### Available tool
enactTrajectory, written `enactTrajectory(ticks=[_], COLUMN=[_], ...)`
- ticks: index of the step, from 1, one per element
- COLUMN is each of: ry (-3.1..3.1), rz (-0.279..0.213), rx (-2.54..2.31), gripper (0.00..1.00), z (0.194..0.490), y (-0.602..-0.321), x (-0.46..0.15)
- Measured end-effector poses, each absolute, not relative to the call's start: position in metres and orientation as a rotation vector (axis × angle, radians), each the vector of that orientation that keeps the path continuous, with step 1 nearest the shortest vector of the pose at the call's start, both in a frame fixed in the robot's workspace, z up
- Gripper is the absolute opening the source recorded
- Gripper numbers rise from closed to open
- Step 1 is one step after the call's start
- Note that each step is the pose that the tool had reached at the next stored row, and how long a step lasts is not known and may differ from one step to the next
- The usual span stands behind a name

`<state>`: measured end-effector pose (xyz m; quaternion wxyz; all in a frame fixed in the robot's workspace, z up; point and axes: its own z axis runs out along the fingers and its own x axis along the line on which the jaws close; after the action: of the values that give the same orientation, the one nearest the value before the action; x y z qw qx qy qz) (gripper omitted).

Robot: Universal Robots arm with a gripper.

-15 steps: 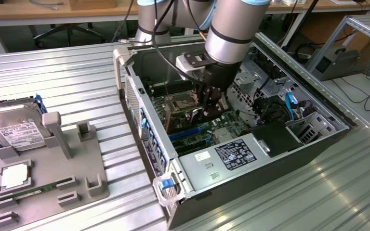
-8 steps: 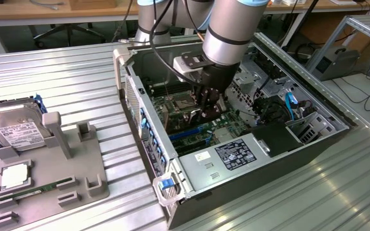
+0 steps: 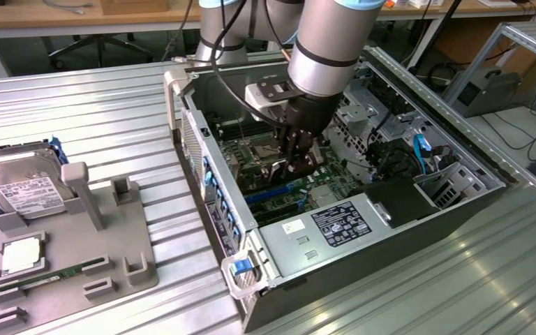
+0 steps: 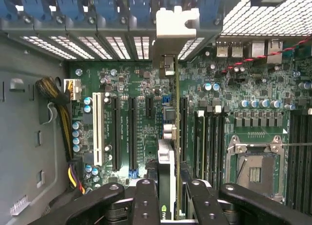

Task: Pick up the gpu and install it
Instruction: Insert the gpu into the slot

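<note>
My gripper (image 3: 298, 166) is down inside the open computer case (image 3: 278, 279), over the motherboard. In the wrist view the gpu (image 4: 166, 186) stands on edge between my black fingers (image 4: 145, 198), and the gripper (image 4: 171, 198) is shut on it. Its thin edge runs away from me along a long black slot (image 4: 183, 120). Its pale metal bracket (image 4: 176, 21) sits at the case's rear wall among the blue slot clips. Whether the card's edge is seated in the slot I cannot tell.
Beside the card lie other black and white expansion slots (image 4: 116, 132), memory slots and an empty CPU socket (image 4: 253, 169). At the exterior view's left a grey fixture tray (image 3: 109, 244) holds a hard drive (image 3: 26, 185), a CPU (image 3: 21, 255) and a green memory stick (image 3: 49, 277).
</note>
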<state>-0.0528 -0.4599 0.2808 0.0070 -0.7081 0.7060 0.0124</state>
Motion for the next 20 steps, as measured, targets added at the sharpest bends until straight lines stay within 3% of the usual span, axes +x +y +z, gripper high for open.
enactTrajectory(ticks=[20], ry=[2.208], rz=[0.037], rx=[-2.214], gripper=[0.27], z=[0.2702], y=[-0.4582], x=[-0.06])
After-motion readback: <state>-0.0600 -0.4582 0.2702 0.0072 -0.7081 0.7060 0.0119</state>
